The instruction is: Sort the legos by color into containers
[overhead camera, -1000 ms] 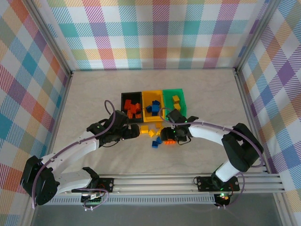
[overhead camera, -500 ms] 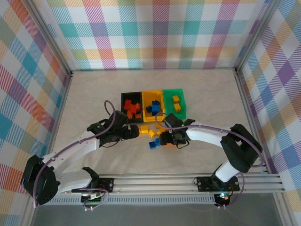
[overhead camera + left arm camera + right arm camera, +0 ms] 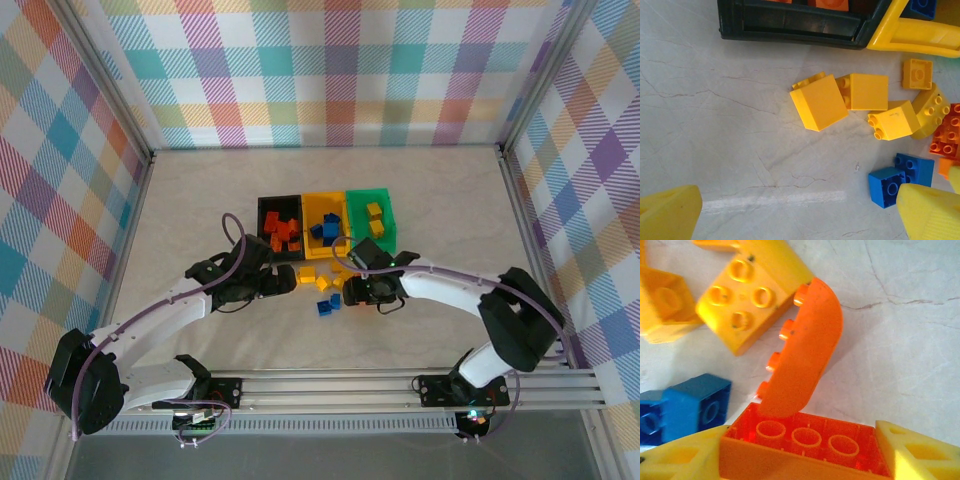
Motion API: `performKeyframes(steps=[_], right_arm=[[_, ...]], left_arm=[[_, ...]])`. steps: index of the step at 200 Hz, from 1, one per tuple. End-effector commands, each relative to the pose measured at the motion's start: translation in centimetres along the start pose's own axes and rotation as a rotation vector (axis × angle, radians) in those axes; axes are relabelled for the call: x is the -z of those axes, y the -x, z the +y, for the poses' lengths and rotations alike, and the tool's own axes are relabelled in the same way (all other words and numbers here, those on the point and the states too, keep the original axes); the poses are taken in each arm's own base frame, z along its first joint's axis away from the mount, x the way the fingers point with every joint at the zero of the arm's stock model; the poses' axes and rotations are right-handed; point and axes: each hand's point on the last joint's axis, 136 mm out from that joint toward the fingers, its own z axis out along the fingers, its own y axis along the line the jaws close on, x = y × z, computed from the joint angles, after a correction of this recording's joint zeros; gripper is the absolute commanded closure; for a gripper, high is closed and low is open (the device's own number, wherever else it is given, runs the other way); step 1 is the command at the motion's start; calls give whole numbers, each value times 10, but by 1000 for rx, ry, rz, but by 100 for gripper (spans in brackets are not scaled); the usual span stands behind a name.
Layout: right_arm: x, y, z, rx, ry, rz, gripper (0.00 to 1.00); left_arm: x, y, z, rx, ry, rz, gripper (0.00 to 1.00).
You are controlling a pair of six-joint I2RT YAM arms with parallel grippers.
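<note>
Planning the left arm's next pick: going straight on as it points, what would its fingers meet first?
Probably the tipped yellow square plastic brick, just ahead of the open left gripper, though depth is unclear.

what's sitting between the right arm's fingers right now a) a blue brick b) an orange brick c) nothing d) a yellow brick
b: in the right wrist view an orange brick, hollow side toward the camera, spans the gap between the right fingers, while the blue bricks lie off to the side on the table.
</note>
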Motion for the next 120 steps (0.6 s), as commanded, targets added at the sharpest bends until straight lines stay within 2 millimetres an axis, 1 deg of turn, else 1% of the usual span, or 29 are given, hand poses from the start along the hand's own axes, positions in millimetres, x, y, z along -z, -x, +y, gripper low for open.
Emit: performKeyframes(steps=[1, 13, 21, 39, 58, 82, 102, 120], right_arm=[[38, 21, 27, 69, 98, -64, 45], [51, 37, 46, 106, 152, -88, 46], [56, 50, 59, 122, 179, -104, 46], [59, 79, 89, 165, 217, -135, 46], [51, 112, 116, 184, 239, -159, 45], [33, 148, 143, 201, 249, -158, 45], [17, 174, 156, 201, 234, -160, 45], [4, 190, 164, 194, 220, -159, 45]], left_arm=[[1, -1, 15, -6, 40, -9, 0], [3, -2, 22, 2, 60, -14, 0], [4, -4, 28, 14, 72, -16, 0], [8, -8, 36, 35, 75, -24, 0], [13, -13, 42, 42, 79, -21, 0], [17, -19, 47, 36, 87, -12, 0], [19, -22, 49, 34, 84, -6, 0], [21, -23, 49, 32, 83, -6, 0]])
